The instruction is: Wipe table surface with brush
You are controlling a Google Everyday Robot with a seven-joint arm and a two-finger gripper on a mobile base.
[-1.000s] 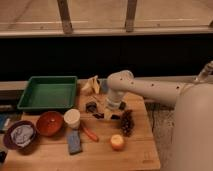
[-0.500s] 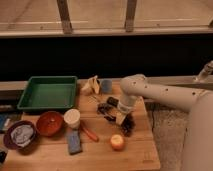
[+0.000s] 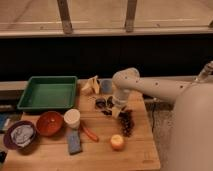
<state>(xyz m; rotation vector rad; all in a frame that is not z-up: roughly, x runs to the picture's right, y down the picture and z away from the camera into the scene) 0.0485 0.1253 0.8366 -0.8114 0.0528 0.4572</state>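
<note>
Okay so the gripper (image 3: 117,107) sits low over the middle of the table surface (image 3: 140,152), arm coming in from the right. It's shut, can't tell if it's pinching anything. The brush (image 3: 103,104) looks like the dark bit just right of it, on the wood. Green tray (image 3: 47,93) is far left, orange-handled tool (image 3: 90,133) nearer.

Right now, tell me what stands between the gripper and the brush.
Nothing visible: the gripper is right at the brush, mid-table. For wiping, a cup and an orange tool crowd the table.
</note>
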